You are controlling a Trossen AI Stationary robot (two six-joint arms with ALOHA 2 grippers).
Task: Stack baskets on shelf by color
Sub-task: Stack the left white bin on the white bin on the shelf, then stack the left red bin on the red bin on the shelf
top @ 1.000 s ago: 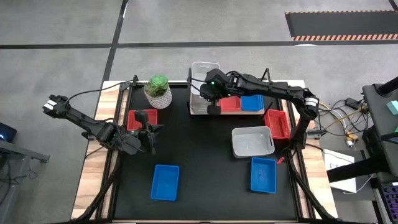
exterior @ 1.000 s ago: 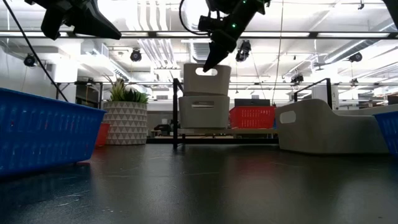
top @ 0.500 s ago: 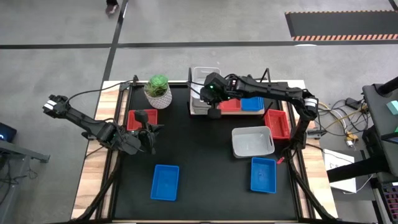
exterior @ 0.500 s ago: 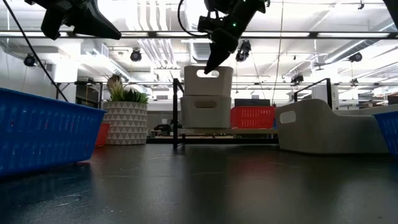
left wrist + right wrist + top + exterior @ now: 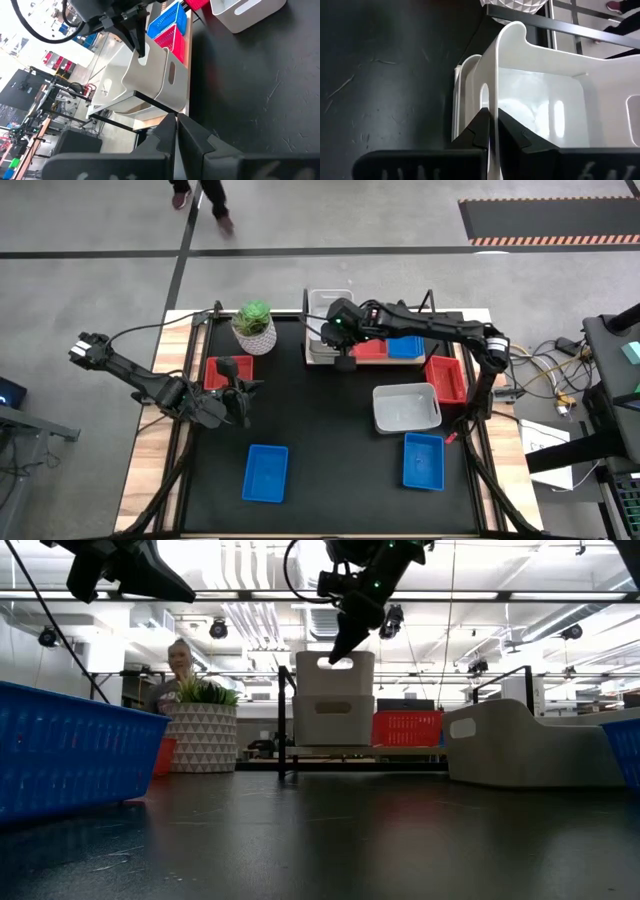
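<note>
My right gripper [image 5: 343, 358] is shut on a white-grey basket [image 5: 328, 318] that sits nested in a second white-grey basket [image 5: 333, 722] at the left end of the shelf [image 5: 420, 749]. A red basket [image 5: 371, 348] and a blue basket [image 5: 405, 345] stand beside them on the shelf. My left gripper [image 5: 240, 392] is shut and empty above the table's left part, next to another red basket [image 5: 224, 369]. My right gripper pinches the upper white-grey basket's near end wall [image 5: 492, 102] at its handle hole, one finger inside the basket and one outside. The fingers come from above, slanting down from the right. The basket sits upright, nested in the lower white-grey basket.
A third white-grey basket [image 5: 406, 408], two blue baskets [image 5: 423, 460] [image 5: 266, 473] and two red baskets [image 5: 445, 378] lie on the black table. A ribbed plant pot [image 5: 254, 326] stands left of the shelf. A person [image 5: 178, 668] passes beyond the far edge.
My right gripper has gone down a little with the upper white-grey basket, which has sunk deeper into the lower one on the shelf. The gripper has stayed shut on its wall. A person has walked into view behind the table.
</note>
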